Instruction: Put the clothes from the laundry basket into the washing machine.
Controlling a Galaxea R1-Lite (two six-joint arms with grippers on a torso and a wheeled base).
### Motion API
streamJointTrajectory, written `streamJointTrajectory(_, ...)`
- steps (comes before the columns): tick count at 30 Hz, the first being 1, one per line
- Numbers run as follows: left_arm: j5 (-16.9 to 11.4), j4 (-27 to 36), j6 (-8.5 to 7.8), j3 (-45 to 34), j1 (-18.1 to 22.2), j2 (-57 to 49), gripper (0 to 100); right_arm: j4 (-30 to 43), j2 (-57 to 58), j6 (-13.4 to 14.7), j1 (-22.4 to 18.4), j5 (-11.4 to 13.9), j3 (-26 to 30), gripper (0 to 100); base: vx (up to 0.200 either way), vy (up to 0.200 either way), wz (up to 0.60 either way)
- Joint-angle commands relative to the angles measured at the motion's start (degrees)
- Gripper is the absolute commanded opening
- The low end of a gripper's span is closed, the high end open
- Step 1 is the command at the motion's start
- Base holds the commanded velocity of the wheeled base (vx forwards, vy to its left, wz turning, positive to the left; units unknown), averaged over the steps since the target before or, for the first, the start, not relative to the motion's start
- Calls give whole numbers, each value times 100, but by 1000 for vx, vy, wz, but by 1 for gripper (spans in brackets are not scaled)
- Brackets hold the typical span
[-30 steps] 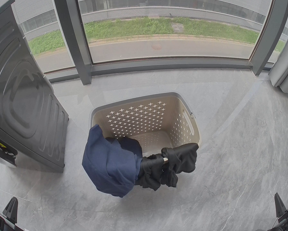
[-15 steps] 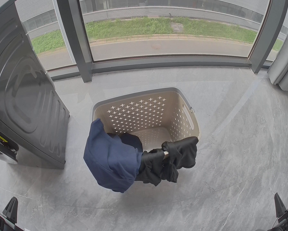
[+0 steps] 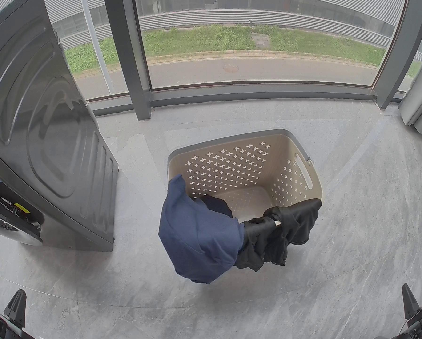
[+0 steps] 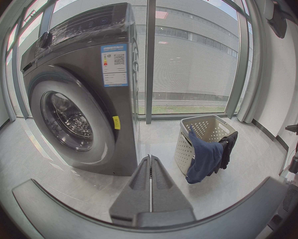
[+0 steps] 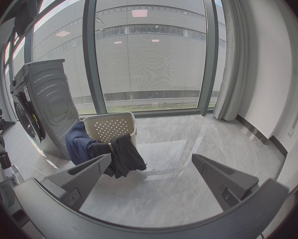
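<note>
Now | left hand clenched | right hand released | clothes hide basket near rim

- Laundry basket: beige plastic, rectangular, with a grey top rim, star-shaped perforations in the walls and a slot handle in the right end wall. It stands upright on the floor, to the right of the washing machine and apart from it.
- Blue garment: draped over the near-left corner of the basket rim. Most of it hangs down the outside; a smaller part lies inside.
- Black garment: draped over the near rim, touching the blue garment on its right and hanging outside the basket.
- Washing machine: dark grey front-loader. The round glass door faces away from the basket, and the drum shows through it.
</note>
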State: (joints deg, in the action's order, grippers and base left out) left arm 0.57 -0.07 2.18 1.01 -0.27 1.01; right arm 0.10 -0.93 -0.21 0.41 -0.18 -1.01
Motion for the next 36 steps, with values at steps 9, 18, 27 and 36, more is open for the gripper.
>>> streamJointTrajectory(9,4,-1,2,-101,0,-92,0,-1,66,3,2,1,84,100,-22,44,0)
streamJointTrajectory(18,4,-1,10,-101,0,-92,0,-1,66,-6,2,1,84,100,-200,0,0)
streamJointTrajectory(27,4,-1,10,-101,0,-92,0,-1,66,-6,2,1,84,100,-44,0,0)
streamJointTrajectory(36,4,-1,10,-101,0,-92,0,-1,66,-6,2,1,84,100,0,156,0)
